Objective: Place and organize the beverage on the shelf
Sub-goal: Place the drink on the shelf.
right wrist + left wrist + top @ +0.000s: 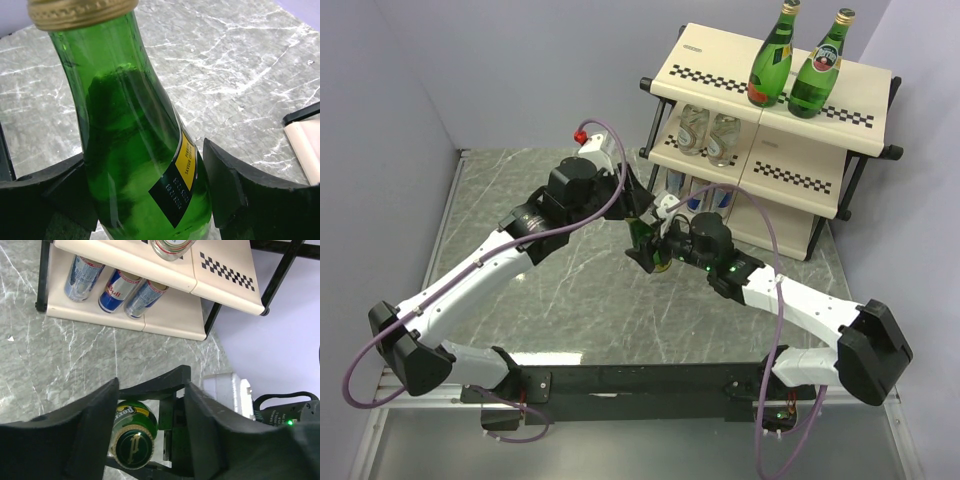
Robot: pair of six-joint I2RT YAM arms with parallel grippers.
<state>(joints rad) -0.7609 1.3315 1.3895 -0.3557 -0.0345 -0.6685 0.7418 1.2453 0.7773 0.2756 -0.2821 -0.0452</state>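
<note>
Your right gripper [145,192] is clamped on the lower body of a green Perrier bottle [132,135]. A black pad presses the glass on each side, and the yellow-and-black label faces the wrist camera. Whether the bottle's base rests on the table, you cannot tell.

Your left gripper [150,412] hangs over the same bottle's cap with its jaws parted wider than the neck. The cap sits close to one finger with a clear gap to the other, so that claw is released and grips nothing.

From above, both claws meet over the grey marble table [590,300], just in front of the shelf [720,72]. Its top board carries two green bottles [772,55], the middle board two clear bottles [692,128], and the bottom board three Red Bull cans [117,290] side by side.
</note>
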